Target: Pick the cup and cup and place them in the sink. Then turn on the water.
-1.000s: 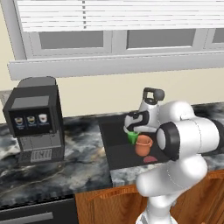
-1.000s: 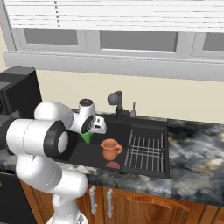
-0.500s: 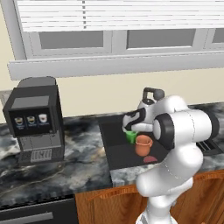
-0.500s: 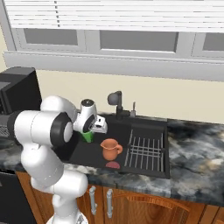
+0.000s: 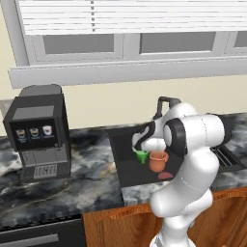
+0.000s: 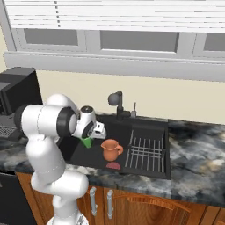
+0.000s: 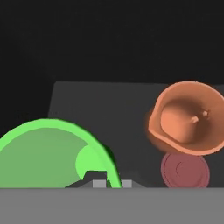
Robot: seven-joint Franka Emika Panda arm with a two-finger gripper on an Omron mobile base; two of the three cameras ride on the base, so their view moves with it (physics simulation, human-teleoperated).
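The plain green cup hangs low inside the matte-black sink, near its left part. My gripper comes down on the cup from above and is shut on its rim. In the hand view the green cup sits at the bottom left, its rim running between the fingertips. The short black faucet stands behind the basin, and no water runs from it.
A terracotta jug stands in the basin just beside the cup, with a red disc on the floor in front of it. A wire rack fills the basin's right side. A coffee machine stands on the counter to the left.
The arm's elbow has swung over and the hand has sunk a little, carrying the green cup lower into the basin. The jug has stayed put.
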